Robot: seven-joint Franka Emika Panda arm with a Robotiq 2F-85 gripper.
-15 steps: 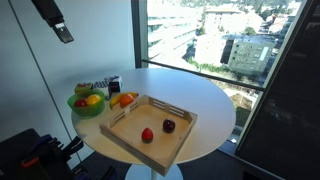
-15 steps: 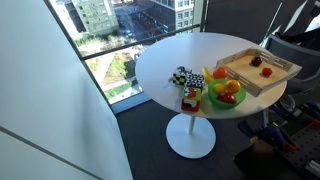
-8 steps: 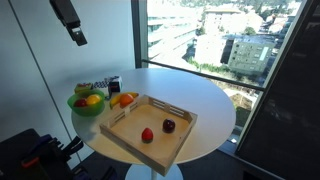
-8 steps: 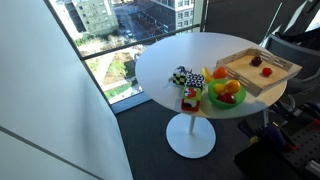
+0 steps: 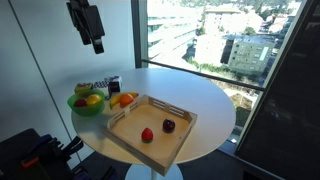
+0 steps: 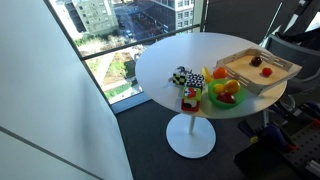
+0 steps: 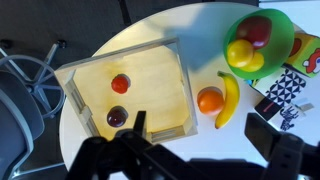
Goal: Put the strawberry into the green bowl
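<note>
You held the fingers point(image 7: 138, 124) released, empty, above the worktop point(image 7: 185, 25); strawberry point(image 7: 120, 83) sat in wooden tray point(image 7: 152, 92), apart from green bowl point(image 7: 286, 32).

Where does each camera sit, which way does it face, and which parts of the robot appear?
Exterior view: beside the round table, facing the windows across the wooden tray; the end effector hangs high, upper left.
Exterior view: high, looking down over the table toward window and floor; no robot part clearly identifiable.
Wrist view: above the tray, looking straight down; the end effector fills the bottom edge.
Shared: all three show the tray and green bowl.
</note>
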